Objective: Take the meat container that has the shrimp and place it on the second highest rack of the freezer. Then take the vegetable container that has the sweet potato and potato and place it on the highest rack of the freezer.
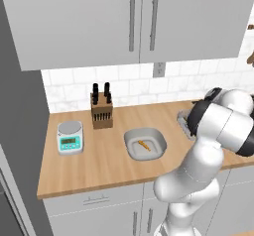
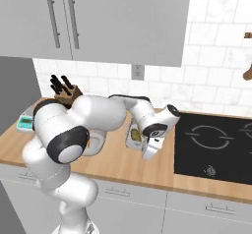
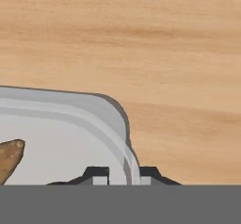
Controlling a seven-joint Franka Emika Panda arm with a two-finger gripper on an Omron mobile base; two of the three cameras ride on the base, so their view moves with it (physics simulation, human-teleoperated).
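Note:
The vegetable container [image 3: 94,106] is a small grey tray on the wooden counter, and a brown lump of the sweet potato and potato [image 3: 9,159] lies in it. My gripper [image 3: 123,176] is shut on its rim near a corner, one fingertip [image 3: 96,173] inside and one outside. The right base view has the gripper [image 2: 147,155] pointing down at the tray [image 2: 133,134] beside the cooktop. The meat container [image 1: 145,144] with the orange shrimp [image 1: 144,145] sits mid-counter, apart from the arm. The freezer [image 1: 20,131] shows its grey side at the left; its racks are out of view.
A knife block [image 1: 101,107] and a small kitchen scale [image 1: 70,137] stand on the counter's left part. A black cooktop [image 2: 214,144] lies right of the vegetable container. Wall cabinets [image 1: 134,22] hang above the counter.

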